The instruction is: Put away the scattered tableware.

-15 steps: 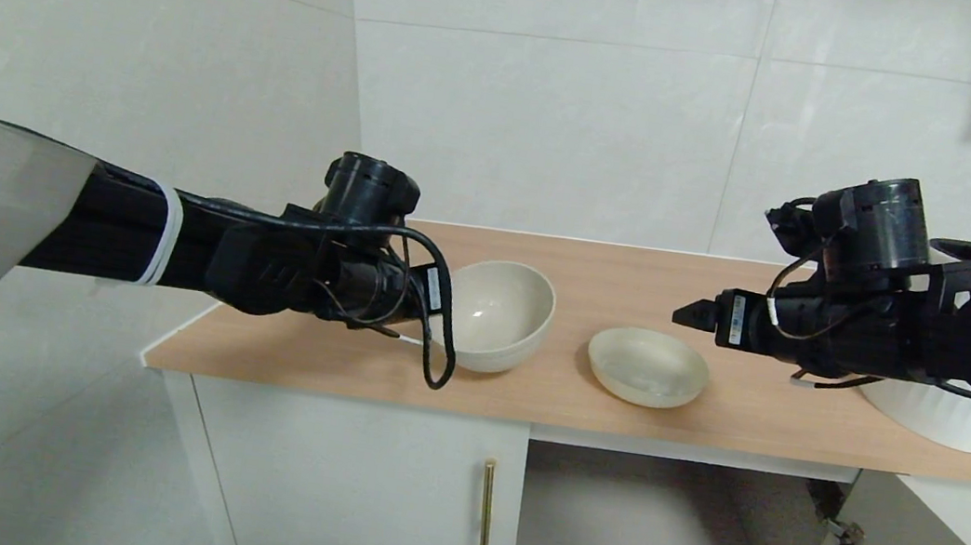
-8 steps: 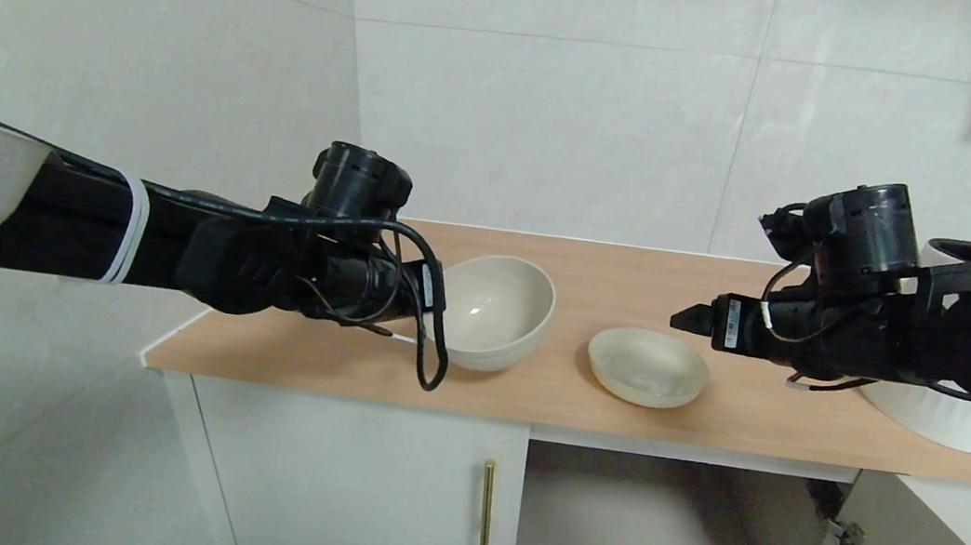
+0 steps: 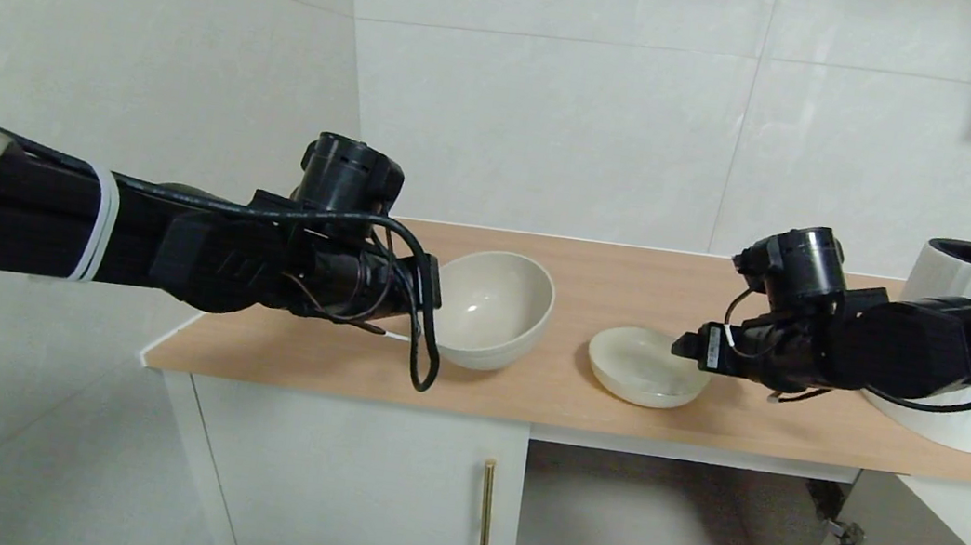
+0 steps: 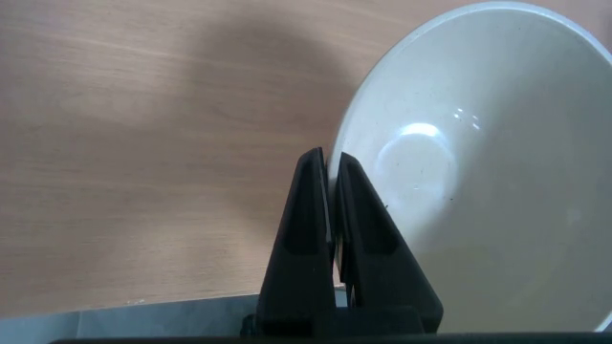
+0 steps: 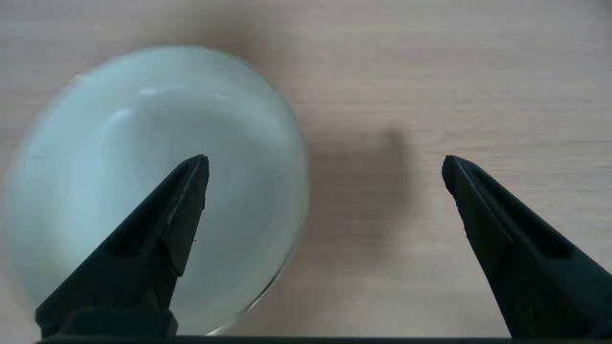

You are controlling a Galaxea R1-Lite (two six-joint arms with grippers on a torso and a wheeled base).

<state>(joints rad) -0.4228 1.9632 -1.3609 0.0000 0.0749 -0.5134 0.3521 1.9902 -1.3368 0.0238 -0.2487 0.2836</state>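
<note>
Left pincer (image 4: pixel 331 167): clenched on the near rim of the deep bowl (image 3: pixel 494 311). The two fingers (image 4: pixel 311 205) stand almost together, with the rim edge nipped between them, one finger outside the wall and one inside. The deep bowl is over the desk (image 3: pixel 323 364) with its mouth upward. Whether its foot rests fully on the desk cannot be determined.

Right pincer (image 5: pixel 324 162): released, fingers spread wide. It hangs low over the shallow dish (image 3: pixel 637 368), which lies on the desk just beside the deep bowl on the robot's right, the two not touching. In the right wrist view one finger (image 5: pixel 177 225) sits over the dish's hollow. The other is over bare desk on the side away from the deep bowl, so the dish's rim falls between the fingers. No contact with the dish is visible.

A white ribbed container (image 3: pixel 943 428) stands beyond the shallow dish, well apart from the deep bowl on the same side. Beneath the deep bowl is a closed cupboard door (image 3: pixel 363 491) with a brass handle (image 3: pixel 486 505). Beside that door, an open cupboard compartment (image 3: pixel 649 529).
</note>
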